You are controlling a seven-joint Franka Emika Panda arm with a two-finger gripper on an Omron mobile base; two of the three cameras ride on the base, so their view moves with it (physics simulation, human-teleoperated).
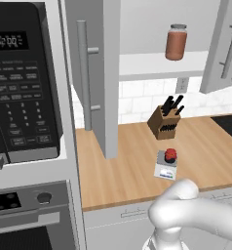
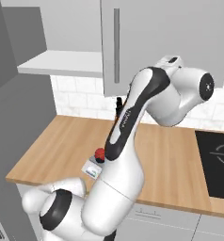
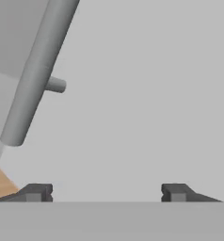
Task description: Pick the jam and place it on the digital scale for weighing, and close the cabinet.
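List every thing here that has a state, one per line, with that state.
jam: upright, lid on, sitting on the digital scale
digital scale: on the counter, loaded with the jam
cabinet: both doors swung open
tall brownish jar: upright on the cabinet shelf, lid on
knife block: knives slotted in
microwave: door shut, display lit
claw: open, empty, facing a cabinet door beside its handle

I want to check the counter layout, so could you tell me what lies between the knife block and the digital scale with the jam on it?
Nothing: in the left base view, bare wooden counter separates the knife block from the digital scale, where the jam sits.
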